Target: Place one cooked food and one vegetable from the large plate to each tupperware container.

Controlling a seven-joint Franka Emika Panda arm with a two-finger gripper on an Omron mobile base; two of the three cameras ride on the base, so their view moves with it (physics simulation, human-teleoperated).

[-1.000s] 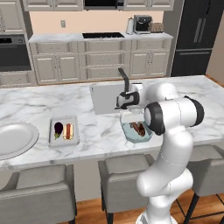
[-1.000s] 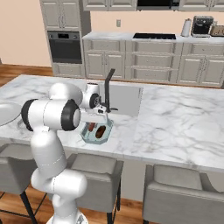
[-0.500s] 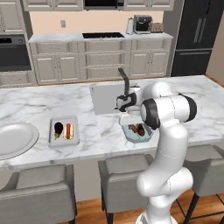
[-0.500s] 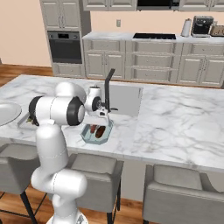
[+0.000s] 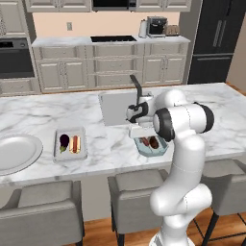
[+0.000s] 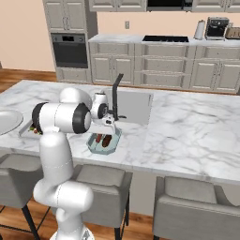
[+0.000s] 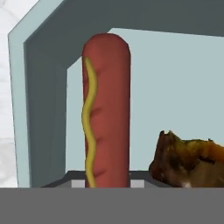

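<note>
A hot dog [image 7: 106, 109] stood lengthwise along the hand view, inside the teal container [image 5: 153, 146] on the bench [image 5: 105, 139], beside a dark charred piece [image 7: 190, 162]. The fingers were pinched narrow on the hot dog's near end.

Teal container [image 5: 152, 145] holds hot dog [image 7: 106, 109]; white container [image 5: 70, 143] beside bare plate [image 5: 14, 153].

A white marble island counter [image 5: 53, 113] carries a sunken sink [image 5: 115, 106] with a dark faucet [image 5: 138, 89] at its far edge, grey stools [image 5: 43, 211] stand along its near edge, and a wall oven [image 5: 16, 57], cooktop [image 5: 113, 38], toaster [image 5: 157, 26] and black fridge [image 5: 216, 41] line the far wall.
</note>
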